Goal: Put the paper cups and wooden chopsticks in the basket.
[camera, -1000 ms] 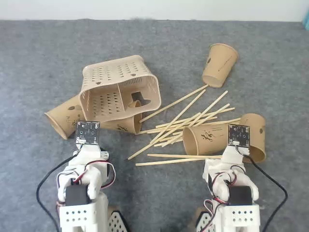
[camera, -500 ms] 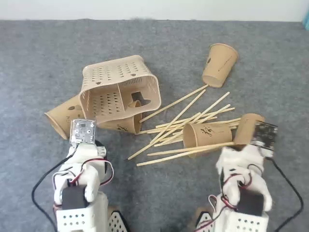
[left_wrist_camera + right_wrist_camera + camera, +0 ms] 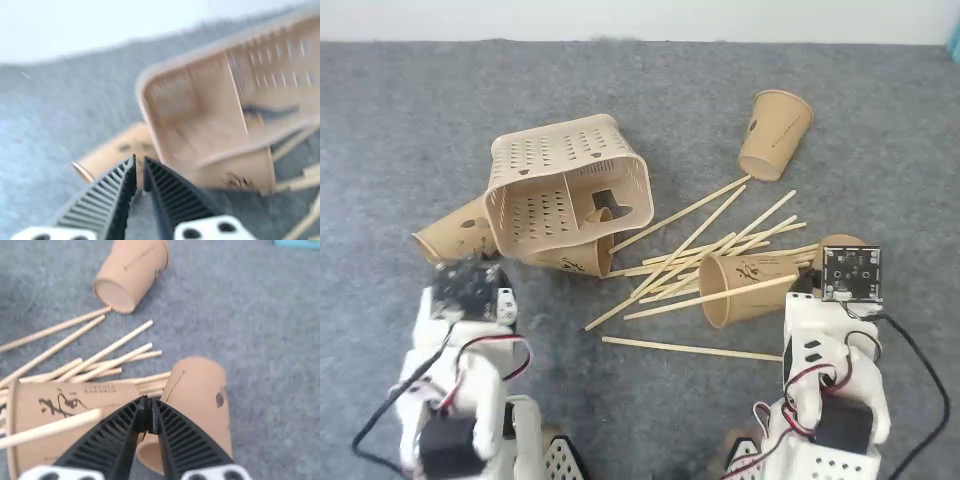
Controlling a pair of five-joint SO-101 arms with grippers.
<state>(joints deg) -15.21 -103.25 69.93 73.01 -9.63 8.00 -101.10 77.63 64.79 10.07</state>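
Note:
The beige basket (image 3: 570, 185) lies tipped on its side, opening toward the arms. One paper cup (image 3: 455, 235) lies to its left and another (image 3: 575, 260) under its front edge. A third cup (image 3: 775, 133) lies far right, a fourth (image 3: 750, 288) among the wooden chopsticks (image 3: 710, 240), and a fifth (image 3: 200, 395) just beyond my right gripper (image 3: 148, 416), which is shut and empty. One chopstick (image 3: 50, 428) rests across the lying cup (image 3: 65, 402). My left gripper (image 3: 140, 172) is shut and empty, pointing at the left cup (image 3: 117, 150) and basket (image 3: 225, 100).
Everything sits on a grey carpet (image 3: 650, 90). A single chopstick (image 3: 690, 348) lies apart, between the two arms near the front. My left arm (image 3: 470, 290) stands front left and my right arm (image 3: 850, 275) front right.
Both arms rose and swung outward, the left one to the left, the right one to the right. The cup among the chopsticks shifted, and a chopstick now lies across it.

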